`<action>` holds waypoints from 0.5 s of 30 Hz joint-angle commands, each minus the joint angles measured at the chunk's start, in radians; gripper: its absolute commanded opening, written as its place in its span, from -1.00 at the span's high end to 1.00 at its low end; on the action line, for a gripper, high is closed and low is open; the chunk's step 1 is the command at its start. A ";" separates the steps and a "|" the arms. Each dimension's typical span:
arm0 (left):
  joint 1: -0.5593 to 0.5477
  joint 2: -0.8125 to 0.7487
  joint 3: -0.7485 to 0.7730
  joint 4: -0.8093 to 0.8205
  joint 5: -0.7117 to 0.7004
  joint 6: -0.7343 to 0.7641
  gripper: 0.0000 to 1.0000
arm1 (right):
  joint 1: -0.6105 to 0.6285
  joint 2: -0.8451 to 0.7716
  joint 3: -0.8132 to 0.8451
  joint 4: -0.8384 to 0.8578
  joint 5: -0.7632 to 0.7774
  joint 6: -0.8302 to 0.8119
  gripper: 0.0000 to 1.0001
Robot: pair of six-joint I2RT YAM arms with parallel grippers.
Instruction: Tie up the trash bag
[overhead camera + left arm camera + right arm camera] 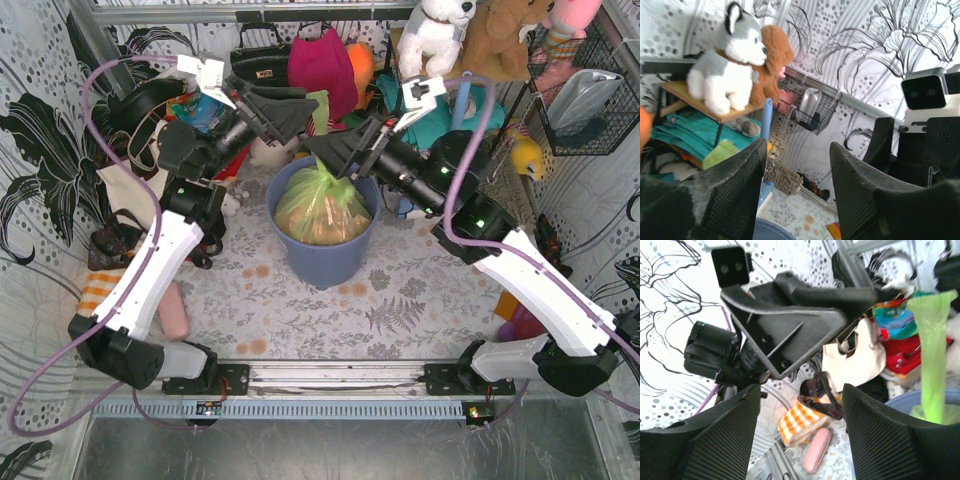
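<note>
The trash bag [322,208], light green with tan paper showing through, sits inside the blue-grey bin [325,258]. One twisted green strip of the bag [932,355] stands up from the bin, just behind my right gripper's finger and outside the jaws. My left gripper [305,118] hovers open above the bin's far rim, with nothing between its fingers [735,190]. My right gripper [322,155] is open and empty just above the bag's top, tip to tip with the left one. What holds the strip up is hidden.
Handbags and a red bag [320,60] crowd the back. Plush toys [440,30] sit on a shelf at the back right. A wire basket [590,100] hangs on the right wall. An orange-checked cloth [802,422] and a pink case [816,450] lie at the left.
</note>
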 commanded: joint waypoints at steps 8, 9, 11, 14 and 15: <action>-0.002 -0.309 -0.252 -0.205 -0.557 0.301 -0.46 | -0.003 -0.151 -0.053 -0.126 0.540 -0.440 -0.57; -0.002 -0.326 -0.273 -0.230 -0.604 0.314 -0.48 | -0.004 -0.157 -0.074 -0.129 0.583 -0.477 -0.60; -0.002 -0.356 -0.333 -0.262 -0.686 0.333 -0.52 | -0.005 -0.167 -0.116 -0.138 0.663 -0.530 -0.66; -0.002 -0.403 -0.445 -0.270 -0.786 0.351 -0.62 | -0.026 -0.199 -0.210 -0.131 0.773 -0.570 -0.74; -0.002 -0.419 -0.488 -0.268 -0.820 0.353 -0.65 | -0.038 -0.210 -0.243 -0.134 0.801 -0.571 -0.76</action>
